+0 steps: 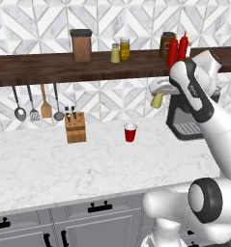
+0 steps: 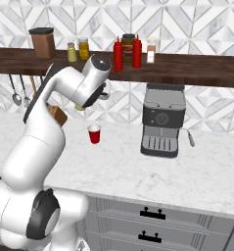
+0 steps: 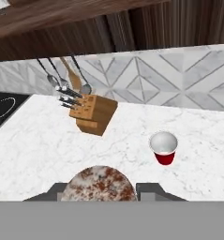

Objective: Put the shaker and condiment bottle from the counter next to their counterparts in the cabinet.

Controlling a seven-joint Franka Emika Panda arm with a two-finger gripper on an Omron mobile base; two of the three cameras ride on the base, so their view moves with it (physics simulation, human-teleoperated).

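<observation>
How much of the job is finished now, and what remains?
Done: two red bottles stand together on the shelf. In hand: the hand holds the shaker in the air, below the shelf. Left: place it beside the matching shaker on the shelf.

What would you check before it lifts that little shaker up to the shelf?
1. Shaker held in the pincer: ok, lifted well off the counter.
2. Both red bottles already on the shelf: ok, side by side.
3. Matching shaker on the shelf to aim for: ok, beside a yellow jar.
4. Free spot next to it: ok, a gap on one side.
5. Red cup out of the way: ok, down on the counter.
6. Grip firmness: cannot tell.
</observation>
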